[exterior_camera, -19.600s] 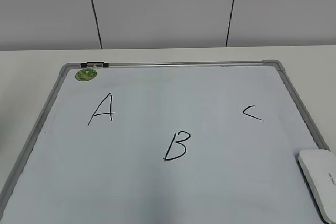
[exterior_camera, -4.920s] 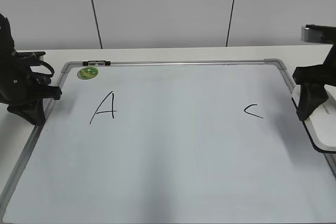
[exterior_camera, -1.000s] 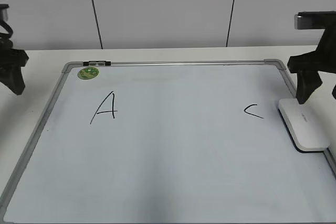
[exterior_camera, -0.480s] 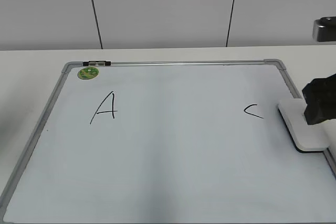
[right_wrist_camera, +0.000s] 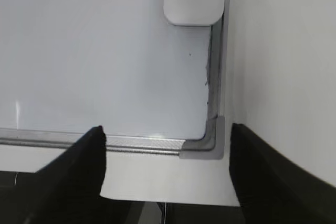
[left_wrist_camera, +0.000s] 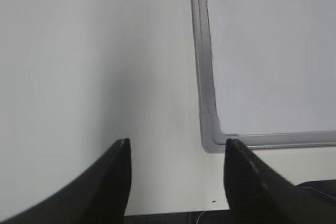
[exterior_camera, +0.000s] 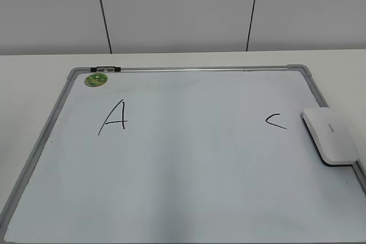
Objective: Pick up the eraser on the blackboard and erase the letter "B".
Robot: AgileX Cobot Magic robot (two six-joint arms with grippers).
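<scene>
eraser (exterior_camera: pixel 330 136) lies flat on the whiteboard (exterior_camera: pixel 189 198), by its right edge, just right of the small "C" (exterior_camera: pixel 275 122) | no "B" to see on the board, "A" (exterior_camera: pixel 113 118) far left | left gripper (left_wrist_camera: pixel 176 153) spread wide, holding nothing, by board's corner | right gripper (right_wrist_camera: pixel 167 137) spread wide, holding nothing, apart from eraser

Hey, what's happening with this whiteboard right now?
Nothing is being handled. The eraser lies on the whiteboard at its right edge, beside the "C". Only the "A" and "C" are written; no "B" shows. The left end effector and right end effector are open, near the board's front corners.
</scene>
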